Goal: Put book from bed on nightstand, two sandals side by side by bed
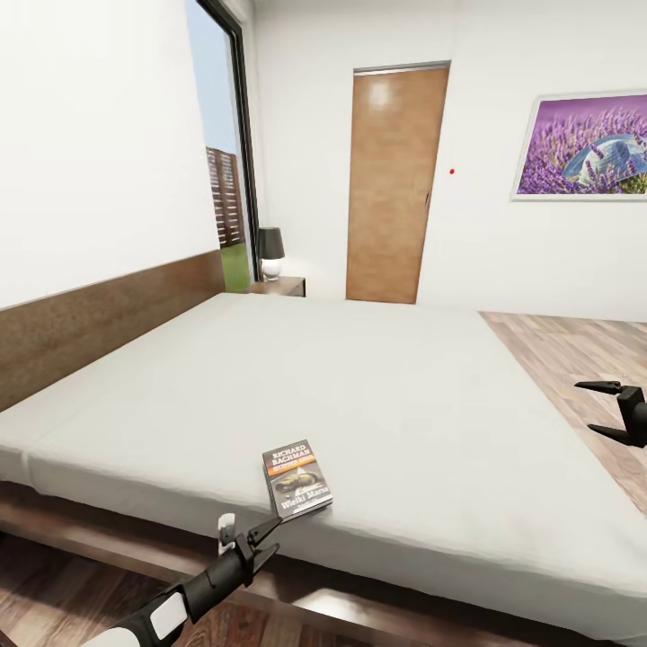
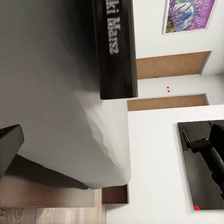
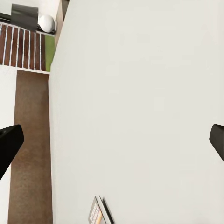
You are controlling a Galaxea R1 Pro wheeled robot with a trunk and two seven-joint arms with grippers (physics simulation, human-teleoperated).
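Observation:
The book [image 1: 296,479], a dark paperback with white "Richard Bachman" lettering, lies flat on the grey mattress of the bed [image 1: 359,386] near its front edge. My left gripper [image 1: 252,530] is open just in front of and below the book, at the mattress edge, with nothing in it. The left wrist view looks along the mattress at the book [image 2: 116,46], with one dark finger [image 2: 8,147] at the side. My right gripper [image 1: 611,409] hangs open over the bed's right edge; its wrist view has the book [image 3: 100,214] at the rim. The sandals are out of view.
A dark nightstand [image 1: 280,286] with a lamp [image 1: 270,252] stands at the bed's far corner beside the tall window [image 1: 225,162]. The wooden headboard [image 1: 99,314] runs along the left wall. A wooden door [image 1: 393,184] and a lavender picture [image 1: 582,144] are on the far wall. Plank floor [image 1: 575,341] lies right of the bed.

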